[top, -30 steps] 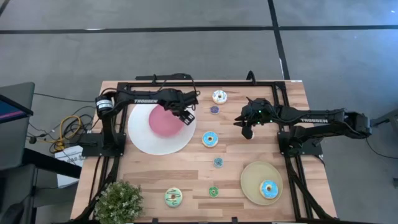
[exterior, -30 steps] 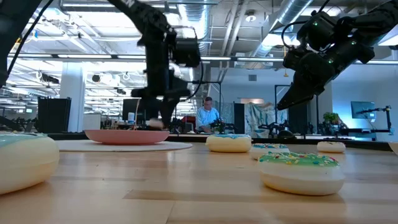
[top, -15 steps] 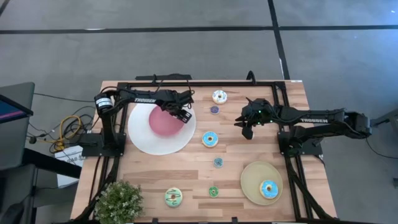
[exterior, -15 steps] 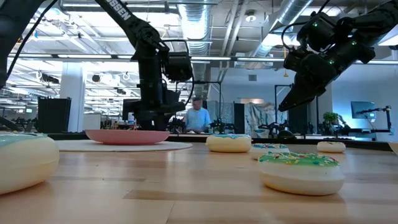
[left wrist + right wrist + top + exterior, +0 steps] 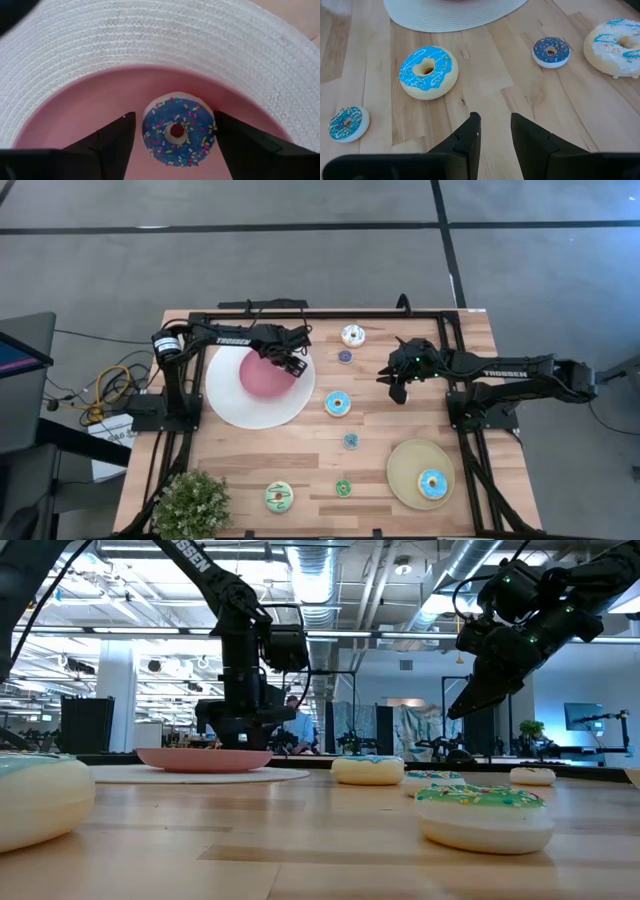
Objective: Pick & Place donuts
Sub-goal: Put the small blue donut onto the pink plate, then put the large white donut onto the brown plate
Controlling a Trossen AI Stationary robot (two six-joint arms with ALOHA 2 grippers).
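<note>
left gripper [image 5: 172,137] over pink plate on big white placemat [image 5: 232,405], jaws just spread wider, small blue sprinkled donut [image 5: 177,130] lying flat on pink between fingers, looks let go. so one more placed, I'd guess.

right gripper [image 5: 397,392] hovers mid-table, fingers narrowly apart, holding nothing.

nearby: blue-iced donut [image 5: 428,71], navy mini donut [image 5: 550,51], white drizzled donut [image 5: 618,40]. nothing blocking them.

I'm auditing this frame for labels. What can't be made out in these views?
- High view: the dark blue small donut on the pink plate is hidden under the left hand.
- Left wrist view: whether the fingers touch that donut is unclear.
- Low view: the near-left donut is cut off by the picture's edge.
</note>
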